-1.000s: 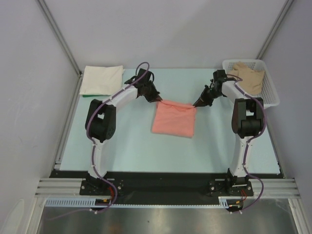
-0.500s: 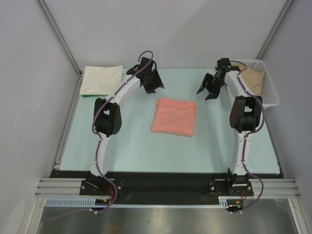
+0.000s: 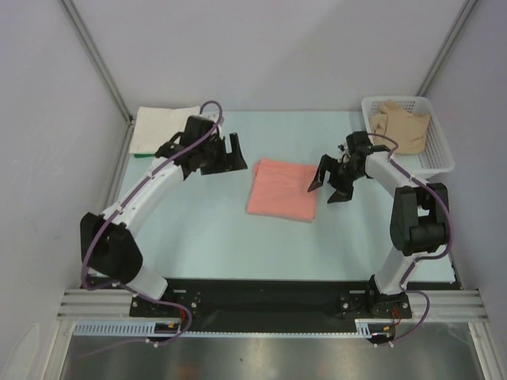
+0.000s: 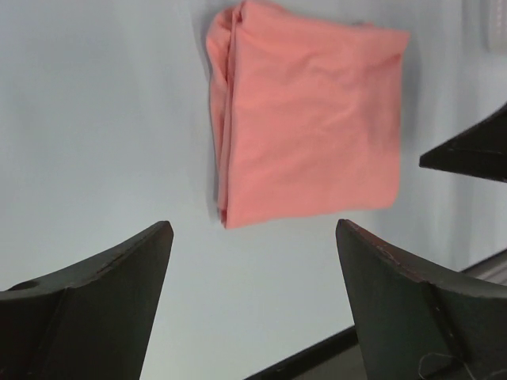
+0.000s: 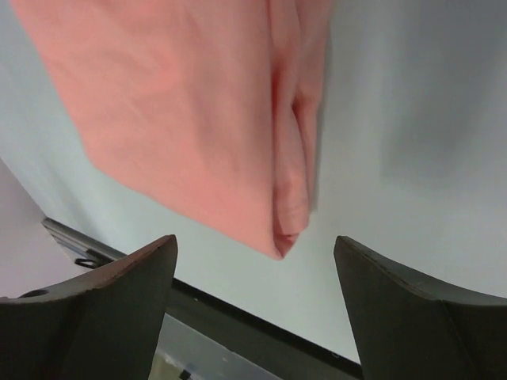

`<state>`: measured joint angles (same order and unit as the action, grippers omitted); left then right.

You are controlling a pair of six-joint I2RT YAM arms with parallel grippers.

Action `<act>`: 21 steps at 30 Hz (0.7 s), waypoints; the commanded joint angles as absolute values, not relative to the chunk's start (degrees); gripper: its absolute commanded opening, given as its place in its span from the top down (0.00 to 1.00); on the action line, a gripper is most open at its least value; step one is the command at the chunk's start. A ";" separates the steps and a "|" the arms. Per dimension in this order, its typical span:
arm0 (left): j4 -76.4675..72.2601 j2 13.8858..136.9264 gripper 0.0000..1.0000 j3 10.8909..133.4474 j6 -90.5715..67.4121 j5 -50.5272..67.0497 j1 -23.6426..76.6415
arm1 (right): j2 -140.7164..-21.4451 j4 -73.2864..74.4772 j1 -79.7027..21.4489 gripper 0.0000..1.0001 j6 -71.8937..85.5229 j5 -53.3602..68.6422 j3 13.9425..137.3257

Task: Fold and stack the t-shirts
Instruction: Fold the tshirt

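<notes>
Broadly: pale blue-green table (image 3: 206, 237) carries everything. White mesh basket (image 3: 434, 161) sits at the far right corner, with the tan-beige t-shirt (image 3: 402, 127) heaped inside it. Cream-white t-shirt (image 3: 165, 129) lies folded flat at the far left corner. Salmon-pink t-shirt (image 3: 283, 190) is mid-table, folded to a rough rectangle and lying flat, with neither arm touching it. Wrist views show layered fold edges along one side.

Left gripper (image 3: 236, 155) is near the pink shirt's far left corner, apart from it, jaws spread wide with nothing between them. Right gripper (image 3: 321, 192) is just off the shirt's right edge, jaws equally wide and empty.
</notes>
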<state>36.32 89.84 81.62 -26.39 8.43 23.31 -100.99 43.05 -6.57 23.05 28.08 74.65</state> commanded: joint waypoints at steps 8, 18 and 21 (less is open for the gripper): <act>28.14 67.86 0.28 58.02 -27.85 20.02 23.73 | -91.75 25.08 -7.29 0.56 31.00 35.84 66.36; -32.46 92.60 0.55 53.32 -52.37 36.82 24.08 | -105.62 -27.98 -10.55 0.81 58.35 43.32 58.00; -38.92 107.70 0.60 61.39 -55.54 39.72 24.08 | -111.77 -37.75 -9.06 0.87 63.79 45.35 58.53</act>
<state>-20.01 99.00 53.47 -48.53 33.41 23.75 -107.77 -18.65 -10.61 55.64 41.69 57.60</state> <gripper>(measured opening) 0.424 0.157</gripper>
